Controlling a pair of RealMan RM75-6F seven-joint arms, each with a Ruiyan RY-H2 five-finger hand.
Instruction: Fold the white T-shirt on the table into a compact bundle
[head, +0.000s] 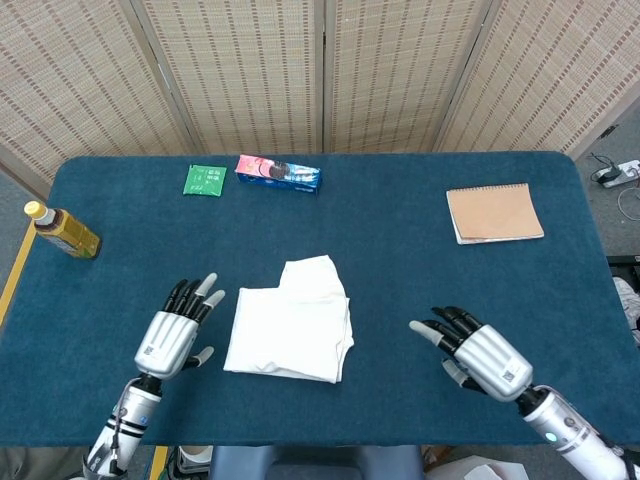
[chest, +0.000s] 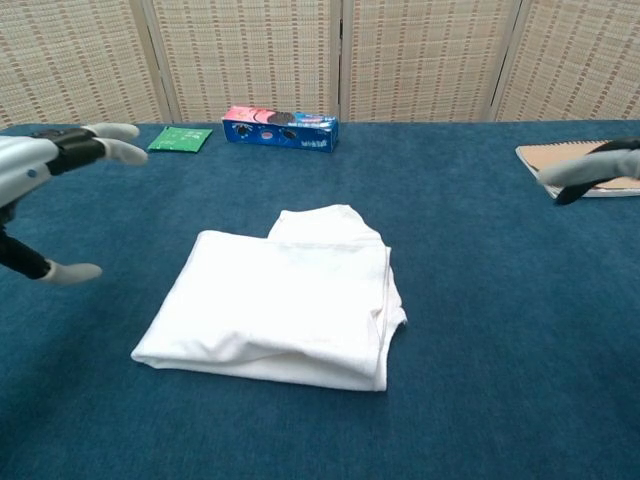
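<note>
The white T-shirt (head: 291, 320) lies folded into a rough rectangle near the middle of the blue surface (head: 400, 230), a smaller folded flap sticking out at its far edge. My left hand (head: 176, 335) hovers just left of the shirt, fingers spread, holding nothing and not touching the cloth. My right hand (head: 478, 357) is well off to the right of it, fingers also apart and empty, pointing toward the shirt.

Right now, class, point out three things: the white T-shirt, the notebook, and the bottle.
white T-shirt (head: 290, 320), head view, middle of the folded cloth.
notebook (head: 494, 212), head view, centre of its brown cover.
bottle (head: 64, 231), head view, on its amber body.
</note>
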